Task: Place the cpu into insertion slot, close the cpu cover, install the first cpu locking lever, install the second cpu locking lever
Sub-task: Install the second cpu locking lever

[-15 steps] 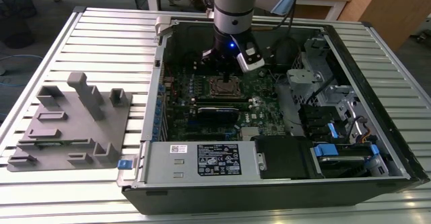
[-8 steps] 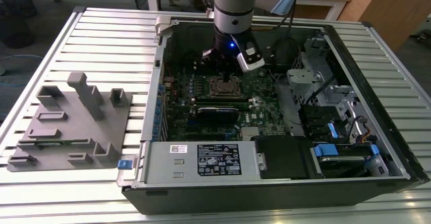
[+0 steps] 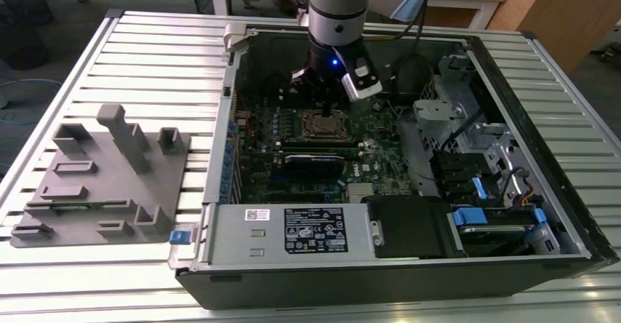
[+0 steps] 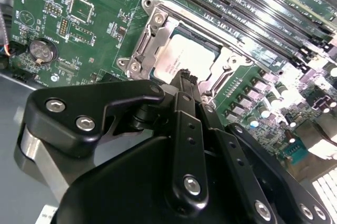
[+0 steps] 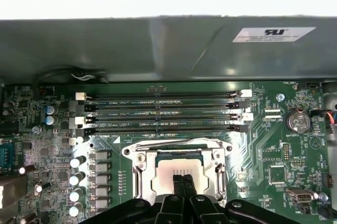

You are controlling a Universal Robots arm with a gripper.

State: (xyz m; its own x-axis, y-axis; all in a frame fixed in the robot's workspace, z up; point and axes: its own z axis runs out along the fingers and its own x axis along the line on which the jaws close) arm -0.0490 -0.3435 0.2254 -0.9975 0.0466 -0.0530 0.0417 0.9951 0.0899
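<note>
The cpu [image 4: 179, 56] lies in the insertion slot [image 3: 323, 125] on the green board, its dull silver top showing in both wrist views [image 5: 167, 171]. The silvery cpu cover [image 4: 158, 24] lies flat around it as a frame [image 5: 138, 162]. My gripper [image 3: 326, 109] hangs straight above the socket. Its two black fingertips [image 5: 182, 182] are pressed together, just over the near edge of the cpu's top [image 4: 184, 78], and nothing shows between them. Whether they touch the chip is unclear. The locking levers can be seen beside the cpu.
Long black memory slots [image 5: 163, 111] run beside the socket, with a coin battery [image 5: 297, 121] further along the board. A black card [image 3: 313, 164] and the power supply [image 3: 291, 228] sit nearer the case's front. A grey fixture [image 3: 97, 177] stands on the slatted table.
</note>
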